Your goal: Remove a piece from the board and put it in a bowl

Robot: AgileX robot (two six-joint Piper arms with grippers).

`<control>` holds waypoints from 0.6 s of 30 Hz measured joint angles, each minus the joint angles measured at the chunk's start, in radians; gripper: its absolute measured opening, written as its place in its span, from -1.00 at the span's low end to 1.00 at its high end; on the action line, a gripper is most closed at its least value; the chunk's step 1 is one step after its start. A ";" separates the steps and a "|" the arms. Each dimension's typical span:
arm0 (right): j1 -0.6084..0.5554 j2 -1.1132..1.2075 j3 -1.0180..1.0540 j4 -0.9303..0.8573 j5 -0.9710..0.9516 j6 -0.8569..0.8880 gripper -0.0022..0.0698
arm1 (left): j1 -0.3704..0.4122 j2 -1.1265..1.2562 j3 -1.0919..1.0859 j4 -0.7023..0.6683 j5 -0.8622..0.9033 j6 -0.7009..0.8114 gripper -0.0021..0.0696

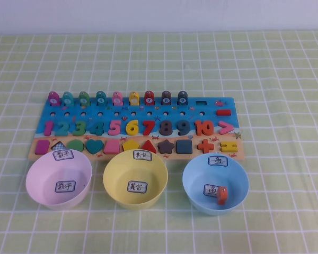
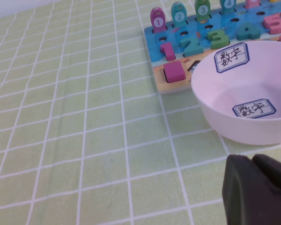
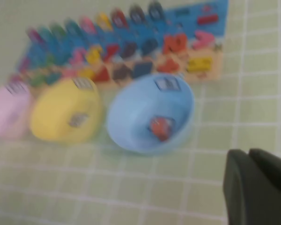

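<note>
Checked cloth (image 1: 286,79): orange piece (image 1: 221,195) in blue bowl (image 1: 193,182); left claw (image 2: 257,190), right claw (image 3: 257,187) clear.

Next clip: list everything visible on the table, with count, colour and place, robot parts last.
puzzle board: one, blue with tan front strip, mid-table behind the bowls, carrying coloured numbers, shapes and fish pegs
pink bowl: one, pink, front left, labelled
yellow bowl: one, yellow, front centre, labelled
blue bowl: one, light blue, front right, labelled
orange piece: one, orange, inside the blue bowl
tablecloth: one, green checked, under everything
left end effector: one, black, near the pink bowl
right end effector: one, black, near the blue bowl
</note>
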 joint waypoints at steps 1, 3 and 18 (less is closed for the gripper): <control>0.000 0.045 -0.046 -0.048 0.047 0.000 -0.99 | 0.000 0.000 0.000 0.000 0.000 0.000 -0.96; 0.000 0.134 -0.138 -0.142 0.138 -0.004 -0.99 | 0.000 0.000 0.000 0.000 0.000 0.000 -0.96; 0.000 0.709 -0.680 -0.390 0.504 -0.076 -0.99 | 0.000 0.000 0.000 0.000 0.000 0.000 -0.96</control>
